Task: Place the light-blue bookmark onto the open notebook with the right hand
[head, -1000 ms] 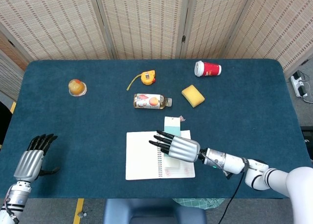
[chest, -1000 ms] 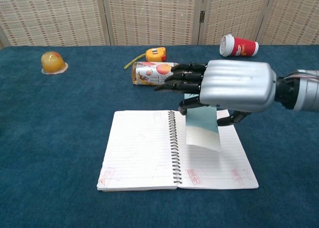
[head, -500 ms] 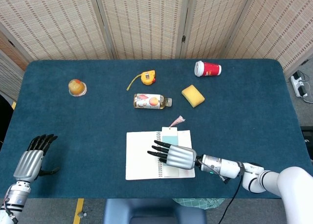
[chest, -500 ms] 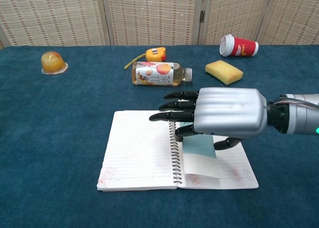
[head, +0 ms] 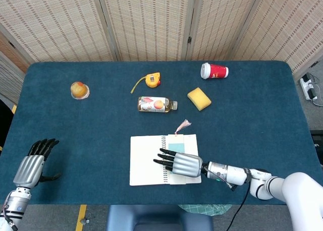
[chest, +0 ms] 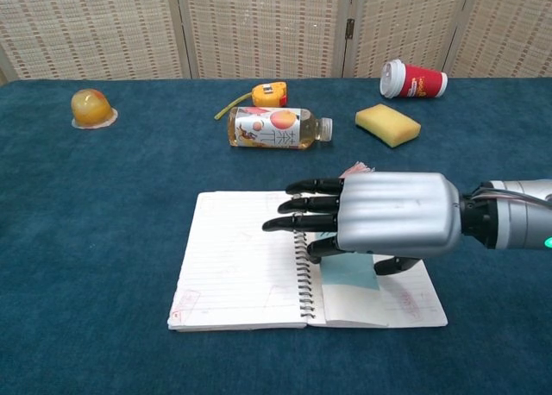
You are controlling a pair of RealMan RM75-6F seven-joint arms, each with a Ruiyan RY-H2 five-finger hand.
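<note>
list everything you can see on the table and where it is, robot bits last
open notebook: one, white, spiral-bound, near edge at centre
light-blue bookmark: one, on the notebook's right page under the right robot hand
tassel: one, pink, just beyond the notebook
bottle: one, orange label, lying mid-table
tape measure: one, yellow, behind the bottle
sponge: one, yellow, right of the bottle
cup: one, red, white lid, on its side, far right
fruit cup: one, yellow, far left
table: one, dark blue cloth
right robot hand: silver, over the bookmark
left robot hand: silver, near left corner, holds nothing
</note>
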